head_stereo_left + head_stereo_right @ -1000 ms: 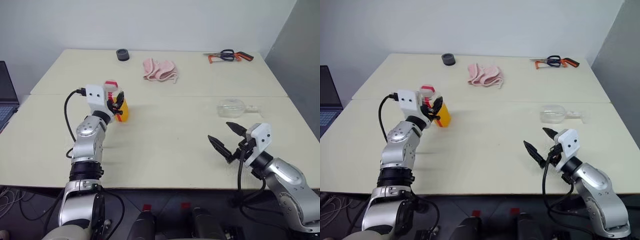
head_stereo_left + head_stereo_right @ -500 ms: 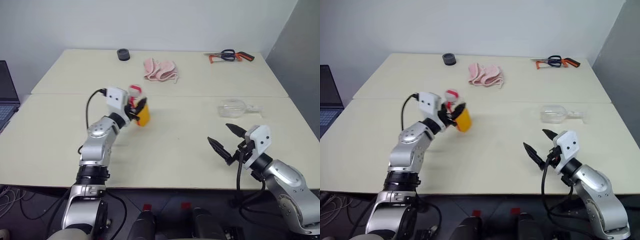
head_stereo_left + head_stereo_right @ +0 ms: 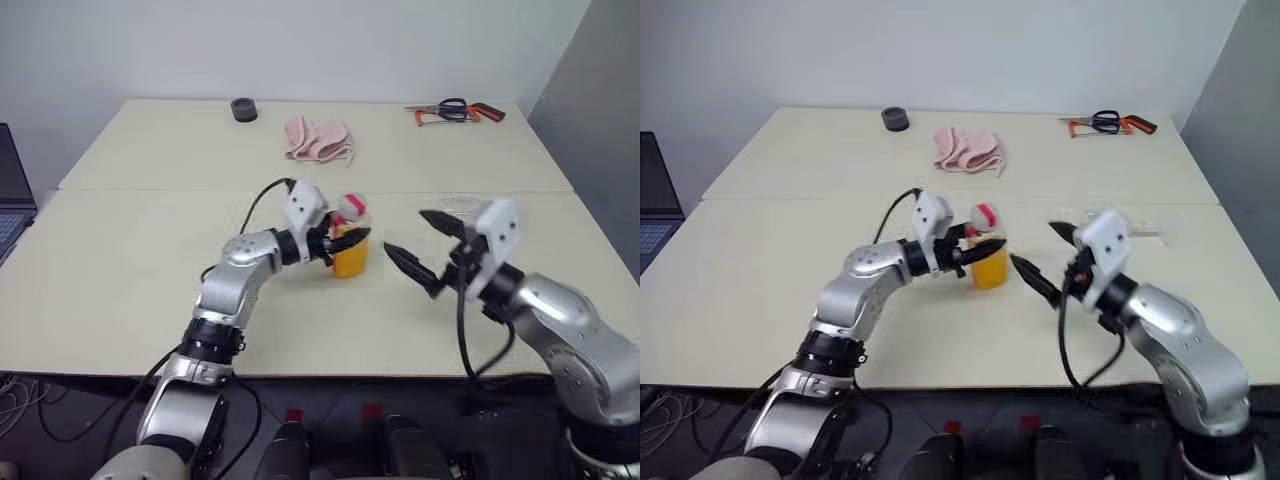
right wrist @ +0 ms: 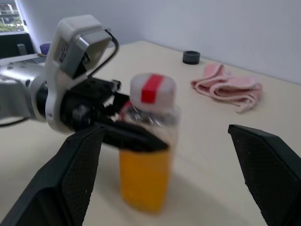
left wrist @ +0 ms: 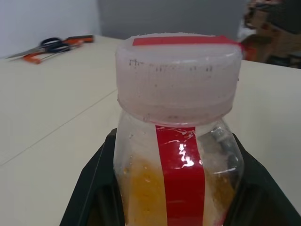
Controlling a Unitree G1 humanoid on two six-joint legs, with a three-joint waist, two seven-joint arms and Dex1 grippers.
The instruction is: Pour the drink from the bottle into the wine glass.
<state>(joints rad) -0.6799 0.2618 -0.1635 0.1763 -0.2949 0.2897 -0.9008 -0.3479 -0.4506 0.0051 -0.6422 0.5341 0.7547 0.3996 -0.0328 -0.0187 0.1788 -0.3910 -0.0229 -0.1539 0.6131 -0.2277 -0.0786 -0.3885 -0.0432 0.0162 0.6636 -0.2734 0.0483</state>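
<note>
Bottle point(image 3: 349, 255): upright, pinched by left tool point(image 3: 352, 241); right tool point(image 3: 421, 245), spread wide, stood just right, facing it.

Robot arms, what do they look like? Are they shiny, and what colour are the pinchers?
Yes, both arms are shiny silver metal with rounded joints and black rings. Each wrist carries a boxy white plastic block with a black cable looping off it. The left gripper and the right gripper each have two black pointed fingers, with a finely dotted, grippy texture on the inside.
</note>
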